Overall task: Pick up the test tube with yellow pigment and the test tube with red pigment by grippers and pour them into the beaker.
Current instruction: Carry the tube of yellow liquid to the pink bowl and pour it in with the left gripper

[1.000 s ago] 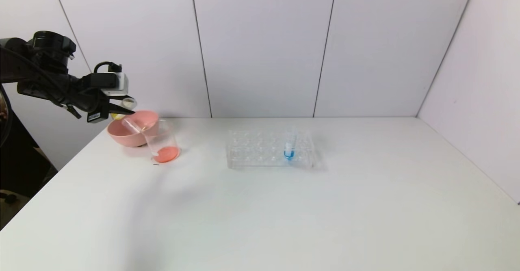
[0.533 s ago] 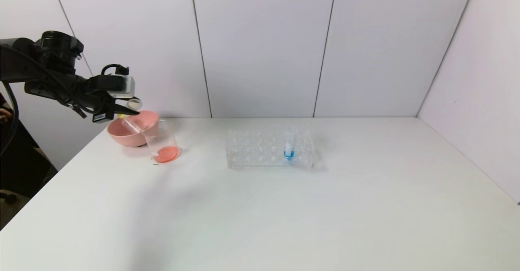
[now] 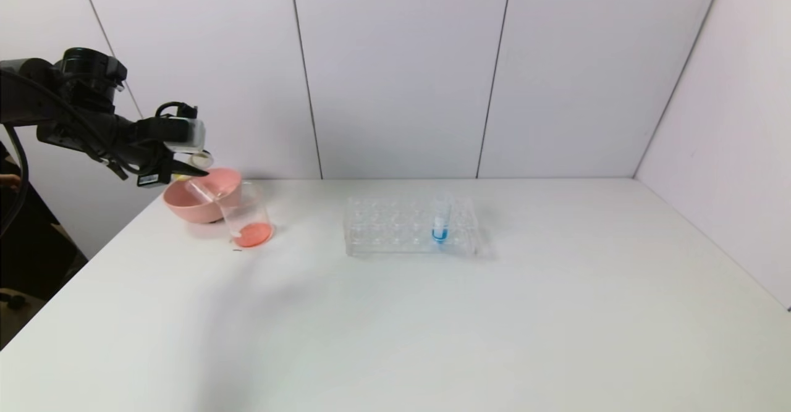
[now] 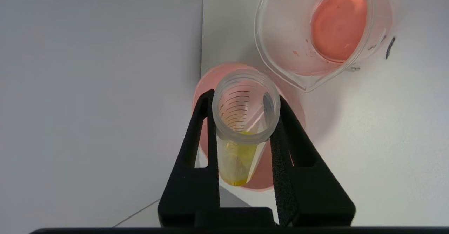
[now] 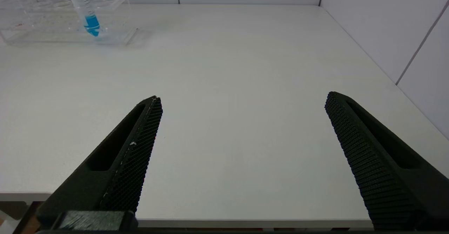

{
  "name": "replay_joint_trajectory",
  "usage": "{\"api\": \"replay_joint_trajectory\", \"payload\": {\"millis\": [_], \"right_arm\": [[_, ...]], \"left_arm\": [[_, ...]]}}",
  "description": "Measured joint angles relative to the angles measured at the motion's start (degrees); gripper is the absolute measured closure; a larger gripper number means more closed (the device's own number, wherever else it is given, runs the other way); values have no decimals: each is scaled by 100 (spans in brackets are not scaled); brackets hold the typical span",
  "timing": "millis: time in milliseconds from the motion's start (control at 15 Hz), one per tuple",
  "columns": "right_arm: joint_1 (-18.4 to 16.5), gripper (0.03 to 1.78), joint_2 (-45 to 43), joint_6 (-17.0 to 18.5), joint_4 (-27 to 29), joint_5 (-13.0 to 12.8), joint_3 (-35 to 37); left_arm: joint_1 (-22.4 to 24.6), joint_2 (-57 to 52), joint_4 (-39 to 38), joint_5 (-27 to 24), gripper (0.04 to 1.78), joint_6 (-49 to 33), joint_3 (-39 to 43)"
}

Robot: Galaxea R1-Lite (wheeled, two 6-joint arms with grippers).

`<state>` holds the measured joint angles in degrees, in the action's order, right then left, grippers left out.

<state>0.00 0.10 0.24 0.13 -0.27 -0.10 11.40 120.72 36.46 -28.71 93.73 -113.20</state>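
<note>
From the head, the left gripper (image 3: 185,168) hangs above the pink bowl (image 3: 196,205) at the table's far left, just beside the beaker (image 3: 247,217), which seems to hold red-orange liquid. The left wrist shows its fingers clamped on the test tube with yellow pigment (image 4: 242,128), mouth short of the beaker's rim, so the next move likely calls for shifting over it and tipping. The right wrist shows the right gripper (image 5: 242,104) wide open and empty near the table's front edge; the blue tube (image 5: 87,14) stands in the rack (image 5: 115,6).

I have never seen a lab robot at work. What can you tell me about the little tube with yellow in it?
The test tube with yellow pigment is slim, clear and looks like plastic, with dark graduation lines and an open, uncapped mouth. Yellow liquid sits in its tapered bottom end. The left end effector grips it between two black fingers just below the rim. It hangs above the pink bowl, beside the beaker holding reddish liquid.
</note>
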Motion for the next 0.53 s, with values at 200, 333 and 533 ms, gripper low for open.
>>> {"api": "replay_joint_trajectory", "payload": {"millis": [200, 333, 533], "right_arm": [[0, 11, 0, 2, -2, 0, 0], [0, 11, 0, 2, -2, 2, 0], [0, 11, 0, 2, -2, 0, 0]], "left_arm": [[-40, 22, -9, 62, 138, 20, 2], [-73, 45, -16, 190, 138, 126, 11], [-134, 56, -37, 379, 138, 419, 16]]}}
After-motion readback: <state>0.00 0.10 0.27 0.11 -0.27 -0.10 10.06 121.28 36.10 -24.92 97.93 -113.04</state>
